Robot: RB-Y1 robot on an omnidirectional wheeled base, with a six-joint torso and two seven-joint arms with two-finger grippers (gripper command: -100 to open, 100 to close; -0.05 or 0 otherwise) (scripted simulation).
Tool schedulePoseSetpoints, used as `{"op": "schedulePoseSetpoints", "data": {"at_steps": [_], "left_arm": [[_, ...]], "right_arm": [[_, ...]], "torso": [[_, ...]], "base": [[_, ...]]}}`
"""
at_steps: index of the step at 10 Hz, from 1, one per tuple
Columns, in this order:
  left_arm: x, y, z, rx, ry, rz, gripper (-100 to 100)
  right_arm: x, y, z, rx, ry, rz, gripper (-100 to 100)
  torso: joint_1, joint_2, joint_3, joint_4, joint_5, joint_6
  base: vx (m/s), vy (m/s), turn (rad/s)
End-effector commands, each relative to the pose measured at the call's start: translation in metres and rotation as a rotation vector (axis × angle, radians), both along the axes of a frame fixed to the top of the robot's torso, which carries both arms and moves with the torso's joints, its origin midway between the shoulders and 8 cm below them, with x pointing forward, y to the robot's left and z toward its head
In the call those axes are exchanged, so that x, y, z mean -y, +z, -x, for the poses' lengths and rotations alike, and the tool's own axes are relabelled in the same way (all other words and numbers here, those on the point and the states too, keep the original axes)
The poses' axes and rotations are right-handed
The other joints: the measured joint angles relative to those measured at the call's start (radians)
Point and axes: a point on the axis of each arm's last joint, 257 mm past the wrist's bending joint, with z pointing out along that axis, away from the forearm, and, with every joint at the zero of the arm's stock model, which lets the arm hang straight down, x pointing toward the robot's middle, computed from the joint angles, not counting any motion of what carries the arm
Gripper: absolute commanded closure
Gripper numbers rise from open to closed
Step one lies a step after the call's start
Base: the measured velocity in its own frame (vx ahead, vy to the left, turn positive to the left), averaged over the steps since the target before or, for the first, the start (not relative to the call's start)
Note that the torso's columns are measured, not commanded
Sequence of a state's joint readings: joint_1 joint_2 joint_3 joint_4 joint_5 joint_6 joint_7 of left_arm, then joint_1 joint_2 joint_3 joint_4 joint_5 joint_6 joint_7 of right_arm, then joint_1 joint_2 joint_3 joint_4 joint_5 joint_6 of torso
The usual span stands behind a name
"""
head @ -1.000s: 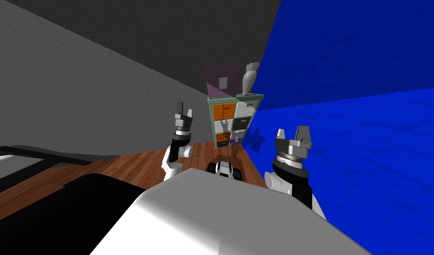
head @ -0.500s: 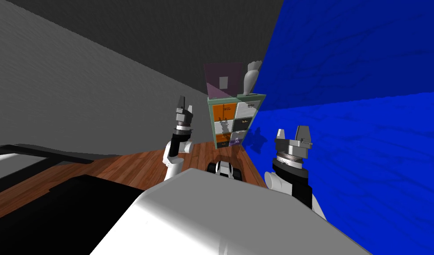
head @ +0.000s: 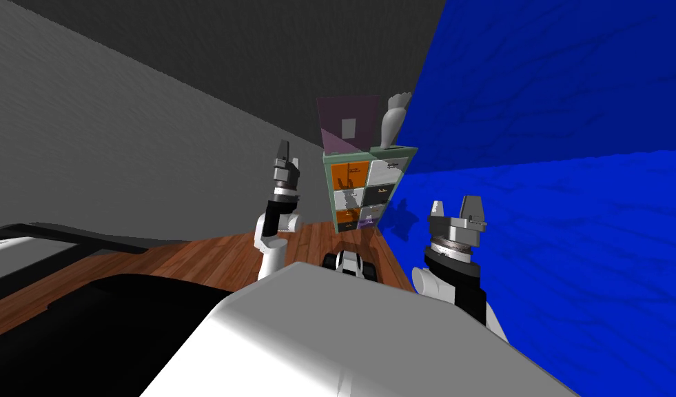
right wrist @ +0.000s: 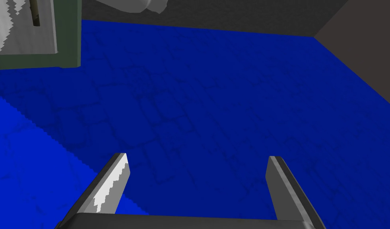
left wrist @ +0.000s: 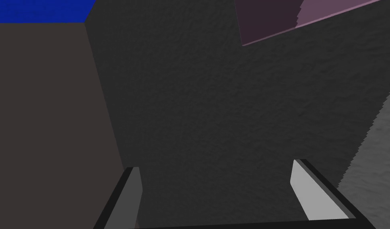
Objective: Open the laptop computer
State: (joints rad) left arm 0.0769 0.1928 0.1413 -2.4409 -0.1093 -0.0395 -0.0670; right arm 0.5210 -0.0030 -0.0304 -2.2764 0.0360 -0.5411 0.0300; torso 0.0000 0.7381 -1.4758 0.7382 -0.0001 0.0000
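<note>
Biggest stuff first: a bright blue wall (head: 550, 207) takes up my right side and a dark grey wall (head: 123, 158) my left. They meet in a corner ahead, with a brown wooden plank floor (head: 191, 251) running up to it. Low at my left there's a black mass (head: 109, 324), no idea what it is.

In the corner stands a tall green-framed cabinet (head: 364, 189) with orange, white and dark drawer fronts. There's a flat mauve panel (head: 346, 124) behind its top and a pale grey vase (head: 393, 124) on it.

Both arms are raised in front of me. The left hand (head: 289, 155) is up near the cabinet and the right hand (head: 455, 207) is by the blue wall, each with its 2 fingers spread wide and nothing between them.

The laptop? Honestly can't tell where it is from here, so I'd say the step is finding it, with the task basically at 0.

How I'd do it well:
- Turn base and head away from this corner until a surface carrying it comes up, arms tucked so they don't clip the cabinet.
- Come at the lid's front edge with 1 hand.
- Hook a fingertip under the lip and swing up in an arc round the hinge.

The base will probably want to slide or tip, so resting the other hand on it should help.
</note>
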Motion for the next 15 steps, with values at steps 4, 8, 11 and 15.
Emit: {"op": "schedulePoseSetpoints", "data": {"at_steps": [4, 8, 11, 15], "left_arm": [[-0.003, 0.030, -0.012, -0.003, 0.082, -0.030, -100], [-0.007, 0.042, -0.023, -0.032, 0.121, -0.026, -100], [-0.010, 0.055, -0.027, -0.039, 0.155, -0.028, -100], [-0.014, 0.065, -0.032, -0.062, 0.191, -0.023, -100]], "right_arm": [[0.000, 0.000, 0.000, 0.000, 0.000, 0.000, 0], [0.000, 0.000, 0.000, 0.000, 0.000, 0.000, 0], [0.000, 0.000, 0.000, 0.000, 0.000, 0.000, 0], [0.000, 0.000, 0.000, 0.000, 0.000, 0.000, 0]], "torso": [[0.000, 0.001, 0.001, 0.000, 0.000, 0.000], [0.000, -0.001, 0.000, 0.000, 0.000, 0.000], [0.000, -0.001, 0.000, 0.000, 0.000, 0.000], [0.000, -0.001, -0.001, 0.000, 0.000, 0.000]], "base": [[0.047, -0.014, 0.029], [0.045, -0.010, 0.026], [0.047, -0.012, 0.023], [0.043, -0.010, 0.019]]}}
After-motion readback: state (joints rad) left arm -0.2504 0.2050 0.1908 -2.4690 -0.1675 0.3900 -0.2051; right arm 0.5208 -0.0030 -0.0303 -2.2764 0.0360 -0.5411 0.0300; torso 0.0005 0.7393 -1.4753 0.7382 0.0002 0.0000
